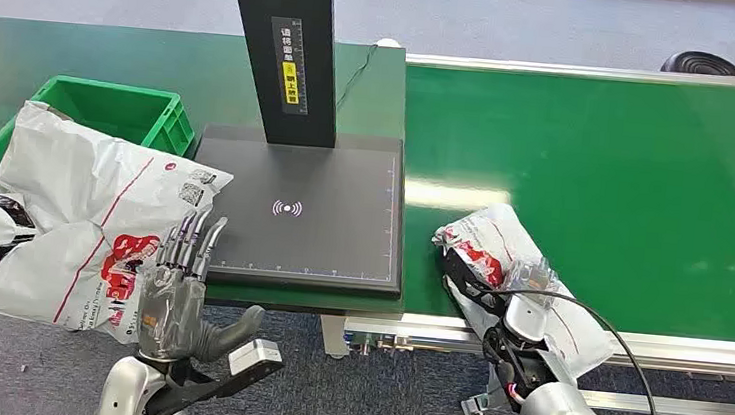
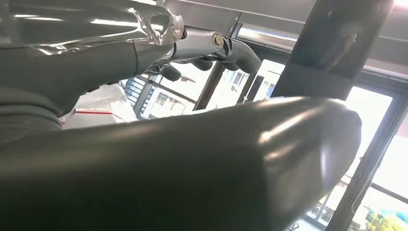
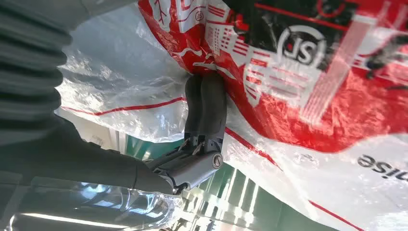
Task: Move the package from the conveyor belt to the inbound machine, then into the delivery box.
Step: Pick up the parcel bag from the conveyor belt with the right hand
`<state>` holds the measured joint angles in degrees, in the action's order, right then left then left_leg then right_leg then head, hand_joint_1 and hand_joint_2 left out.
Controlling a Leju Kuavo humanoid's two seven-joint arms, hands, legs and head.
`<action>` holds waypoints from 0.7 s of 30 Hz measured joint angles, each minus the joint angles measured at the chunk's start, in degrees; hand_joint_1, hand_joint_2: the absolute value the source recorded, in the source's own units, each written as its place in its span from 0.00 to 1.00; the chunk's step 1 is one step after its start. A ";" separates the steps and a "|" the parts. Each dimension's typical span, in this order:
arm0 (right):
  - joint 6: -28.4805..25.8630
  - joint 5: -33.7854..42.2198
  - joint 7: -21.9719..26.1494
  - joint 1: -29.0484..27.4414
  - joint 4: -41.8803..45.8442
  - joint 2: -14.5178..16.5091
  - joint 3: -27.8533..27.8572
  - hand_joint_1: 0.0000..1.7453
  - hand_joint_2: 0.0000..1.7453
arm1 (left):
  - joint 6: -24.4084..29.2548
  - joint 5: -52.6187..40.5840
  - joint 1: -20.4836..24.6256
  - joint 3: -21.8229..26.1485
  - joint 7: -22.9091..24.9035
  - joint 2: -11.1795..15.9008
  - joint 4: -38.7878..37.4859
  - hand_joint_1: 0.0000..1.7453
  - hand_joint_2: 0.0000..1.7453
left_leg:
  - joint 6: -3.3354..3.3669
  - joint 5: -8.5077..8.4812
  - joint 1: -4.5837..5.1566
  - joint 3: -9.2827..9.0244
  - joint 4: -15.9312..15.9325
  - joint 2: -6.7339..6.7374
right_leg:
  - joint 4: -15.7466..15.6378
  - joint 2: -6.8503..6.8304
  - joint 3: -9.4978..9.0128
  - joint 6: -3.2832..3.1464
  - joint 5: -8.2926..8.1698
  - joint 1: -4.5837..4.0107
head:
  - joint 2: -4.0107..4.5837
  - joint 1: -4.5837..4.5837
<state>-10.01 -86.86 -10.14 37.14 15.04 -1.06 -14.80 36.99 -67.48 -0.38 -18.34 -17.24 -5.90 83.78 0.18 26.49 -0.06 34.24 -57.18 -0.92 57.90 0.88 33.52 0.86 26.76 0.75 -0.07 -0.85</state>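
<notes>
The package (image 1: pixel 500 254) lay at the conveyor belt (image 1: pixel 627 180) edge, the right hand (image 1: pixel 520 311) curled around it; lifting demanded a firm hold before crossing to the inbound machine (image 1: pixel 303 212).

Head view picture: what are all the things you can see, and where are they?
Package: one, white with red and black print, near edge of the conveyor belt, held by the right robot hand.
Conveyor belt: one, green, on the right.
Inbound machine: one, flat dark plate with a black post, in the middle.
Delivery box: one, green, on the left.
Big bag: one, white with red print, lying over the box's front.
Left robot hand: grey, fingers apart, holding nothing, in front of the bag.
Right robot hand: gripping the package; dark fingers press into it.
</notes>
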 joint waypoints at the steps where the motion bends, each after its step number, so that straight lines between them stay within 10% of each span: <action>1: 0.21 -0.08 -0.01 0.00 0.00 -0.01 0.00 0.00 1.00 | 0.08 0.11 0.01 -0.01 -0.10 0.00 -0.06 0.00 0.00 | 0.00 0.00 0.00 0.00 0.00 0.00 | 0.00 0.00 0.00 0.00 0.00 0.00 | 0.00 0.00; 13: 5.82 -0.09 -1.67 0.52 0.02 -0.20 0.01 0.00 1.00 | 1.28 1.97 0.90 -0.30 -1.35 0.02 -2.67 0.00 0.00 | 0.00 0.00 0.00 -0.11 0.00 -0.05 | -0.01 -0.03 -0.11 0.02 0.01 0.01 | 0.00 0.00; 17: 7.45 0.08 -2.20 0.83 0.02 -0.15 0.02 1.00 1.00 | 1.28 2.02 1.63 -0.55 -1.36 0.02 -3.31 0.00 0.00 | 0.00 0.00 0.01 -0.17 0.00 -0.07 | -0.01 -0.04 -0.21 0.02 0.02 0.01 | 0.00 0.00; 21: 8.30 0.11 -2.25 0.88 0.01 -0.03 0.03 1.00 1.00 | 1.28 2.02 2.27 -0.81 -1.36 0.02 -3.78 0.00 0.00 | 0.00 0.00 0.01 -0.21 0.00 -0.06 | -0.02 -0.04 -0.25 0.02 0.02 0.02 | 0.00 0.00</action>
<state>-1.71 -86.75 -12.39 38.02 15.04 -1.09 -14.77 38.27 -65.46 1.89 -19.15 -18.60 -5.88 80.00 0.18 26.49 -0.05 34.03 -57.19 -0.97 57.88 0.85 33.27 0.88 26.78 0.77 -0.07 -0.85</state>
